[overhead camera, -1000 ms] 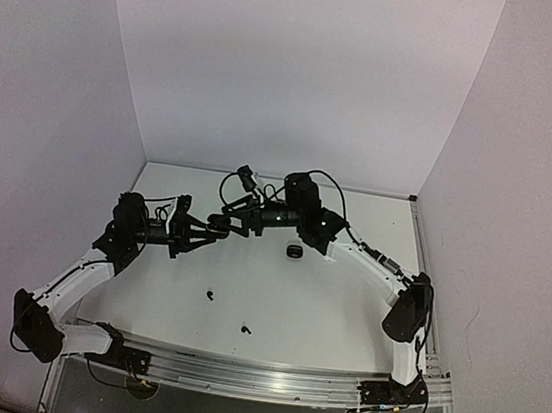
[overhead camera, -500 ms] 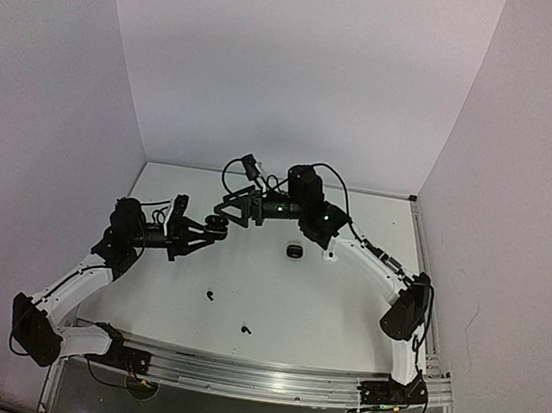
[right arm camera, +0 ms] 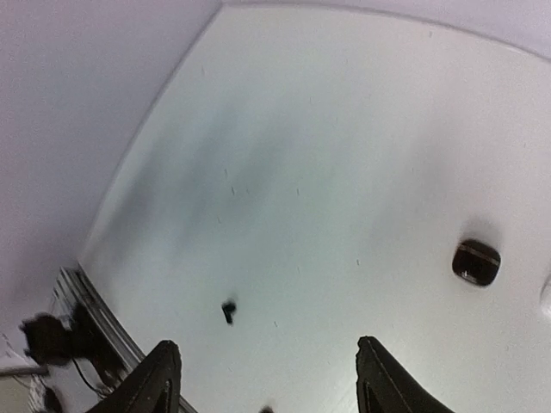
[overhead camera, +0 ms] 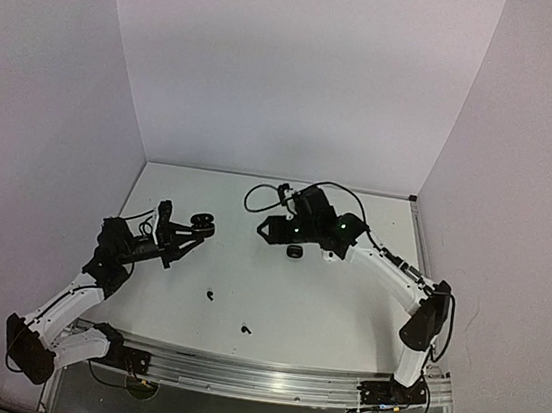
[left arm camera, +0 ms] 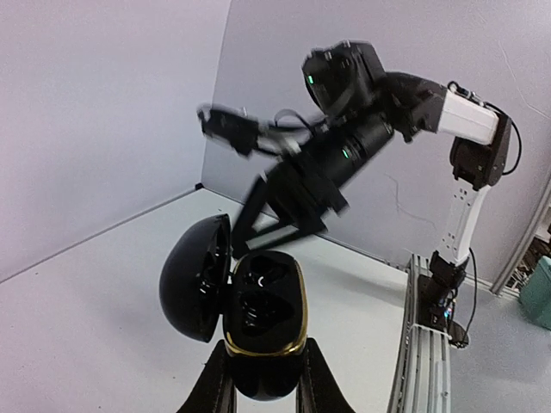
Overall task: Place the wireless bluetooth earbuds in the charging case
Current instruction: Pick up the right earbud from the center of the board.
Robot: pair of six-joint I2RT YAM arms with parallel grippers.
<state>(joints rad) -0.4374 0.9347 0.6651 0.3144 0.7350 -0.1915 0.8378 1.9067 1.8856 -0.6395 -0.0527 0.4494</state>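
My left gripper is shut on the base of a black charging case with a gold rim. Its lid hangs open to the left, and the wells are too dark to tell their contents. From above, the case is held off the table at left centre. My right gripper hovers open and empty to its right, also shown as the right gripper over bare table. Two black earbuds lie loose: one earbud and another earbud. The first earbud sits ahead of the right fingers.
A small dark rounded object lies on the table just below the right wrist, seen as the same object at the right. White walls close in the table on three sides. The metal rail runs along the near edge.
The right gripper has drawn back to the right, away from the held case, and now points down at the table. The left gripper has shifted slightly left with the case.
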